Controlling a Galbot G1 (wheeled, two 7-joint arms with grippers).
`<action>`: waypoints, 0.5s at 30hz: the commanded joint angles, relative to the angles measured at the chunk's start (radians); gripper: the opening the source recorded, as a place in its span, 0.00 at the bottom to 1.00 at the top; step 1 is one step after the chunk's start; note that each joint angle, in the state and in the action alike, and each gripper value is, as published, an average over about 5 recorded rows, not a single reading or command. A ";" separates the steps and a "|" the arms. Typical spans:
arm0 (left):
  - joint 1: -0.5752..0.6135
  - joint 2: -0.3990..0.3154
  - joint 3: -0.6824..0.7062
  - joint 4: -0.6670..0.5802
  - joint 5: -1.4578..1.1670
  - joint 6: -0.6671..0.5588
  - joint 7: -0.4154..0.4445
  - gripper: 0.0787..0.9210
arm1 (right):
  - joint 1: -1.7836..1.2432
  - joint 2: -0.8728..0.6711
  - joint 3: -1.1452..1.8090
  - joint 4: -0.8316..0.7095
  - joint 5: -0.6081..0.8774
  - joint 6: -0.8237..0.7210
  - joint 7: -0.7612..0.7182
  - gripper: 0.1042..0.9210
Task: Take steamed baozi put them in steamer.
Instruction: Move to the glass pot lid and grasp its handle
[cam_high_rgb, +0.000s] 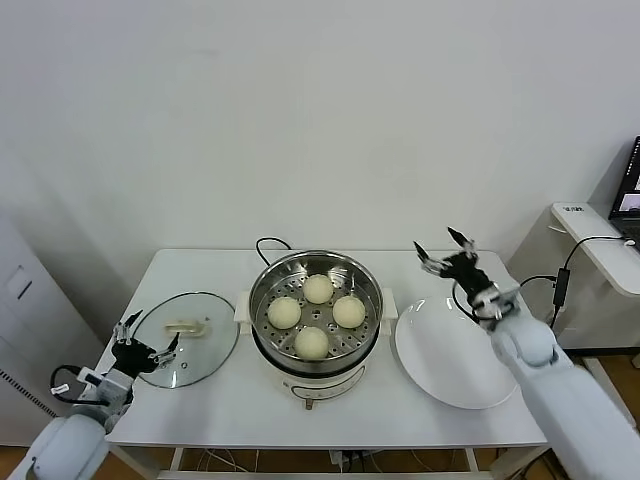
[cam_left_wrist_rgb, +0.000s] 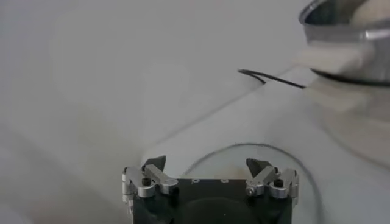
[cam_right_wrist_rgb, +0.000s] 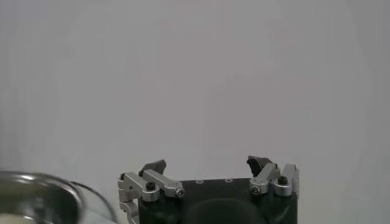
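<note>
My right hand (cam_high_rgb: 446, 250) hung raised above the far edge of the white plate (cam_high_rgb: 450, 362), fingers spread apart and holding nothing. My left hand (cam_high_rgb: 147, 340) sat low at the worktop's (cam_high_rgb: 200, 420) left edge, fingers likewise apart and empty, just over the rim of the glass lid (cam_high_rgb: 190, 345). Between lid and plate stood the steamer (cam_high_rgb: 315, 310), and all four baozi (cam_high_rgb: 317, 288) lay inside it on the perforated tray.
</note>
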 joint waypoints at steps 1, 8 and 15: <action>-0.035 -0.073 0.020 0.231 0.828 -0.391 -0.050 0.88 | -0.261 0.164 0.348 0.004 -0.219 0.057 0.039 0.88; -0.093 -0.148 0.004 0.362 1.100 -0.443 -0.125 0.88 | -0.271 0.197 0.357 0.006 -0.241 0.070 0.027 0.88; -0.159 -0.196 -0.002 0.440 1.239 -0.437 -0.172 0.88 | -0.278 0.209 0.361 0.015 -0.253 0.076 0.018 0.88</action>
